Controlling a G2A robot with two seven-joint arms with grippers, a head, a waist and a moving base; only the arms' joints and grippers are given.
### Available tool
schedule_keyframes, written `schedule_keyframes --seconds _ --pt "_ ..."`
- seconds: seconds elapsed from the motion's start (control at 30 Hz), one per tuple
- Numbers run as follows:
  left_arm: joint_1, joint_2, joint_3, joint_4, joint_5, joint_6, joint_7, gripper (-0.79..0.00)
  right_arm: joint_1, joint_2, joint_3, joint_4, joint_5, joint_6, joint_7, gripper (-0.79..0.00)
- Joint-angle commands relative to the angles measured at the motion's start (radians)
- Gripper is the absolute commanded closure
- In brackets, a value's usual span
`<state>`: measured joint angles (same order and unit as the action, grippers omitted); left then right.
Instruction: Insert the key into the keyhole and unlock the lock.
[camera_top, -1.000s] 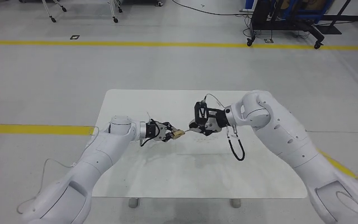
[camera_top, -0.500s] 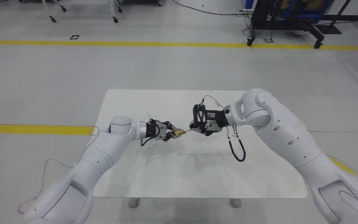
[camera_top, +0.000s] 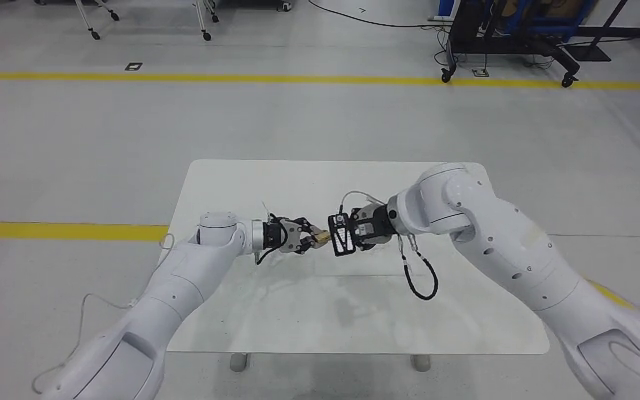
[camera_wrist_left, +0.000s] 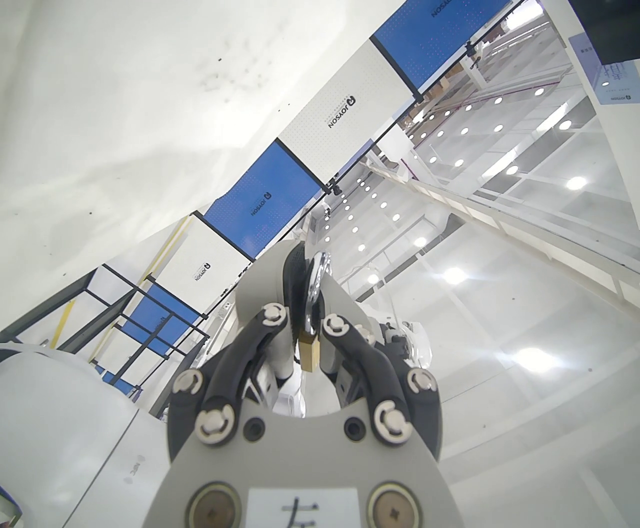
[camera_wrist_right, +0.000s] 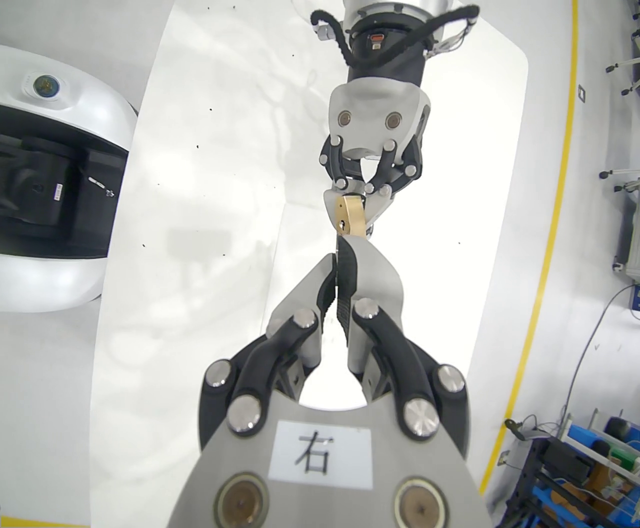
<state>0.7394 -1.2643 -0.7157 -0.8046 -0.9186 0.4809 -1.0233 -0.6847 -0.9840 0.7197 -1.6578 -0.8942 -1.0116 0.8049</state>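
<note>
Colour-wise from where I'm standing: the lock (camera_wrist_right: 351, 216) is brass-yellow, and the key (camera_wrist_left: 317, 280) is shiny silver. Left gripper (camera_top: 308, 236) and right gripper (camera_wrist_right: 340, 260) both have black linkages, pale grey fingers and silver bolts. Table (camera_top: 300, 310) is plain white with a few dark specks. The floor (camera_top: 300, 130) is grey with 2 yellow stripes (camera_top: 300, 77). The wall panels (camera_wrist_left: 280, 185) alternate blue and white.

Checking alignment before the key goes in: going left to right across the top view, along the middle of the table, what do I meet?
Left hand → brass padlock held in it → right hand → black cable loop hanging from the right arm.
</note>
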Motion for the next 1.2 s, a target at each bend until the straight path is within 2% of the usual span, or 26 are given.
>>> schedule_keyframes --seconds 0.0,0.53,0.97,1.17 --pt "0.005 0.001 -0.003 -0.007 0.007 -0.001 0.0 0.0 0.004 -0.002 -0.008 0.007 -0.006 0.0 -0.007 0.0" --pt "0.024 0.0 -0.03 -0.03 0.026 0.028 0.007 0.0 0.061 -0.019 -0.104 0.002 -0.071 0.006 0.01 0.0" --pt "0.032 -0.004 -0.046 -0.033 0.034 0.046 0.01 0.0 0.114 -0.033 -0.178 -0.013 -0.074 0.068 0.071 0.0" --pt "0.038 -0.007 -0.059 -0.025 -0.001 0.101 0.013 0.0 0.123 -0.034 -0.199 -0.049 -0.108 0.112 0.116 0.0"
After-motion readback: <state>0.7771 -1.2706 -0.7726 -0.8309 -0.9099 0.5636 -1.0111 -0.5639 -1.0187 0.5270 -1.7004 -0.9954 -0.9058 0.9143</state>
